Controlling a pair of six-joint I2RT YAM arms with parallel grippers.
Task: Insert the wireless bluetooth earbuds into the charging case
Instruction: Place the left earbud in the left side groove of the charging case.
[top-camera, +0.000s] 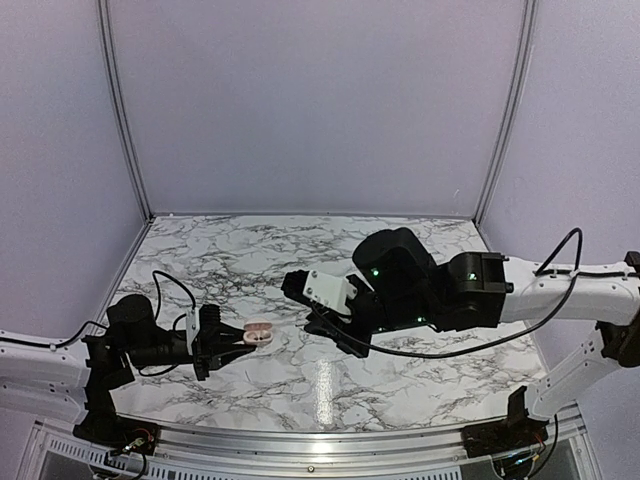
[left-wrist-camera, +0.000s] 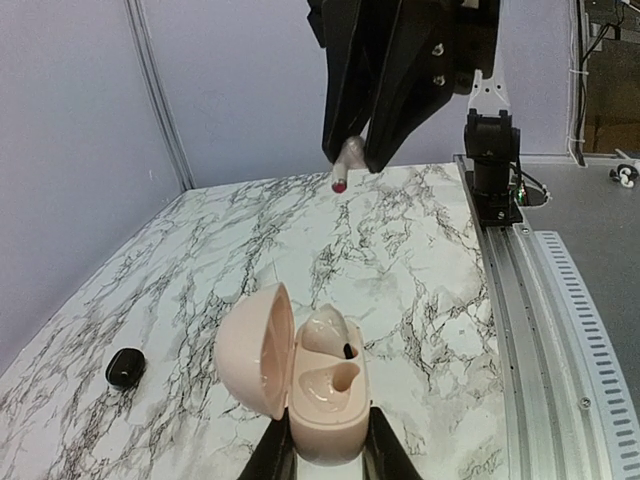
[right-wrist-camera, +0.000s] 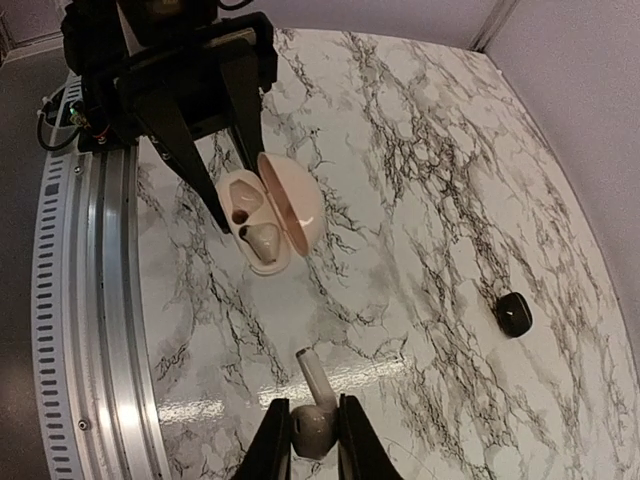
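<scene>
The step in hand is the carry. One earbud (right-wrist-camera: 313, 430) is clamped in the right jaws and hangs above the bench (left-wrist-camera: 420, 260), not yet over the case (left-wrist-camera: 322, 405).

The left jaws are closed on the case's lower body, one finger on each side. Its lid (left-wrist-camera: 255, 350) is tipped back and both wells face up. The case is held well off the bench.

The well farther from the left jaws seems to hold a pale rounded shape with a dark mark. That may be the other earbud already seated, but I cannot be sure. The well nearer those jaws looks empty.

The right jaws grip the earbud by its bulb. The stem sticks out past the tips and points roughly toward the case. In the left wrist view the earbud sits above and beyond the case, apart from it.

A black lump (left-wrist-camera: 125, 368) lies on the bench on the lid side of the case, well apart. It seems to have no part in this step.

The next move, as I judge it, is to bring the earbud over the empty well and turn it so the stem lines up with the well's deep end. Then it should be lowered straight down, clear of the open lid. The right jaws should part only once the bulb is seated, while the left jaws hold the case steady. A small tilt or twist could leave the earbud perched on the rim.
</scene>
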